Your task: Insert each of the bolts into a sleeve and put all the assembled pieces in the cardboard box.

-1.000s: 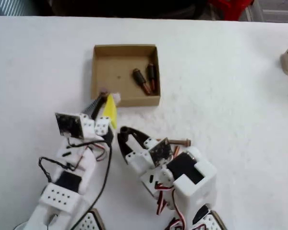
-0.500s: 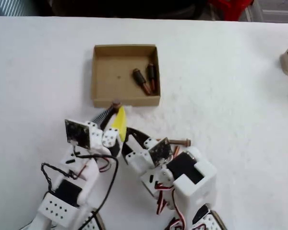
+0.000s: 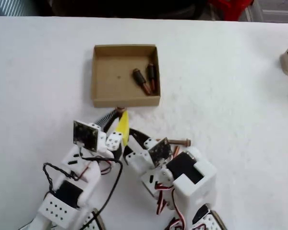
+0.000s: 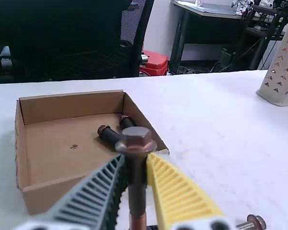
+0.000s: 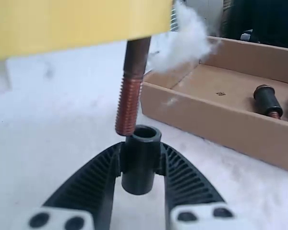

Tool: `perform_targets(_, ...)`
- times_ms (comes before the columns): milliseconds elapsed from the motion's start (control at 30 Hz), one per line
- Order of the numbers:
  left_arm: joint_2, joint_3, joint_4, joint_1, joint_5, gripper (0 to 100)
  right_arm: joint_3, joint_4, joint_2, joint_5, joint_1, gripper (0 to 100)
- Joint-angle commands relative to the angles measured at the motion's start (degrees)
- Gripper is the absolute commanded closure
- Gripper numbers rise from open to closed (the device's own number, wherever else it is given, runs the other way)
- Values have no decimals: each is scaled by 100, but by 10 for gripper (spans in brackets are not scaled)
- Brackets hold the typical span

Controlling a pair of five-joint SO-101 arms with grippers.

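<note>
The square cardboard box [image 3: 125, 101], upper centre, is holding two dark assembled pieces [image 3: 142, 81], while just below it the left gripper [image 4: 134, 162] is pinching a coppery threaded bolt [image 4: 136, 141] upright, tip at the rim of the smooth black sleeve [image 5: 140, 165] the right gripper [image 5: 140, 151] is clamping.

Stock as I count it from my station: one cardboard box [image 3: 101, 72]; two assembled pieces, the left piece [image 3: 141, 81] and the right piece [image 3: 152, 76]; two unsleeved bolts, an upright bolt [image 4: 137, 187] and a lying bolt [image 3: 180, 142]; one empty sleeve [image 5: 140, 163]; one perforated stand [image 4: 281, 72], far right.
</note>
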Motion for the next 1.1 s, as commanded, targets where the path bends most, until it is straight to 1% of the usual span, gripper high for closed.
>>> perform_targets(0,-119,-26,-18,127,-44,978,-62,-13,-31,44,-22,982)
perform_targets(200,-119,-26,-26,180,-44,978,-53,-22,-31,44,-31,982)
perform_targets(333,-101,-26,-281,154,-53,978,0,-22,-57,44,-40,982)
perform_targets(933,-92,-26,-325,154,-79,978,0,-22,-57,44,-75,982)
perform_targets(1067,-84,-26,-527,92,-79,978,0,-22,-57,44,-75,982)
